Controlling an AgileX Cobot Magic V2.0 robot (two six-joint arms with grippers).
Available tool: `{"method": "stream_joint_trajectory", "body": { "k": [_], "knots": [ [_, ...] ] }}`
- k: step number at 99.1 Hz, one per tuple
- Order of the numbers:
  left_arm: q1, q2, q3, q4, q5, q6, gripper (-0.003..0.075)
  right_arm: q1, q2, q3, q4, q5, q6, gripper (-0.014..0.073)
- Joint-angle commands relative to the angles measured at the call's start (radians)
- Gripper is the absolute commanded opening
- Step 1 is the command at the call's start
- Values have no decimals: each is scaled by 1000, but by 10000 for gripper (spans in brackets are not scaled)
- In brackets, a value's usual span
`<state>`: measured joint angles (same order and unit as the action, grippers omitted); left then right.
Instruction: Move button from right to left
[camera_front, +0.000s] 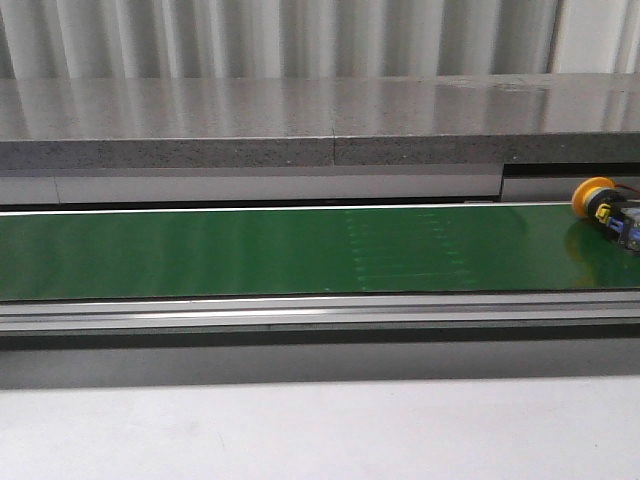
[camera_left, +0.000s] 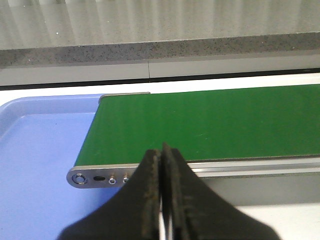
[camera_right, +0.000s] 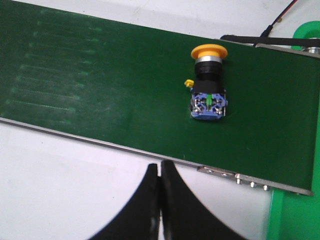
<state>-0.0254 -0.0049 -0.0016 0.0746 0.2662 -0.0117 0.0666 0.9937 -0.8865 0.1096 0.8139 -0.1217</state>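
The button (camera_front: 608, 210), with an orange-yellow cap, black collar and blue body, lies on its side at the far right end of the green conveyor belt (camera_front: 250, 250). In the right wrist view the button (camera_right: 207, 90) lies on the belt with its cap pointing away from my right gripper (camera_right: 160, 167), which is shut and empty over the white table beside the belt's near rail. My left gripper (camera_left: 161, 152) is shut and empty at the belt's left end (camera_left: 200, 125), over the near rail. Neither gripper shows in the front view.
A blue tray (camera_left: 35, 160) sits just past the belt's left end. A green tray (camera_right: 295, 215) sits at the belt's right end, with a red and black cable (camera_right: 280, 20) beyond. A grey stone ledge (camera_front: 300, 120) runs behind the belt.
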Motion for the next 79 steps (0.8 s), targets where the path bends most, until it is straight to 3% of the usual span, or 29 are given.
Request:
{"method": "stream_joint_trajectory", "body": {
  "k": [1,39,79],
  "knots": [
    [-3,-34,26,-8,-80,-9,-20,2,-92,44,5,-97,-14,-67],
    [-3,-34,26,-8,-80,-9,-20,2,-510,314,8,-215,-14,-67],
    [-3,-34,26,2,-82,-9,-20,1,-796,413,8,-285,-14,-67]
  ]
}}
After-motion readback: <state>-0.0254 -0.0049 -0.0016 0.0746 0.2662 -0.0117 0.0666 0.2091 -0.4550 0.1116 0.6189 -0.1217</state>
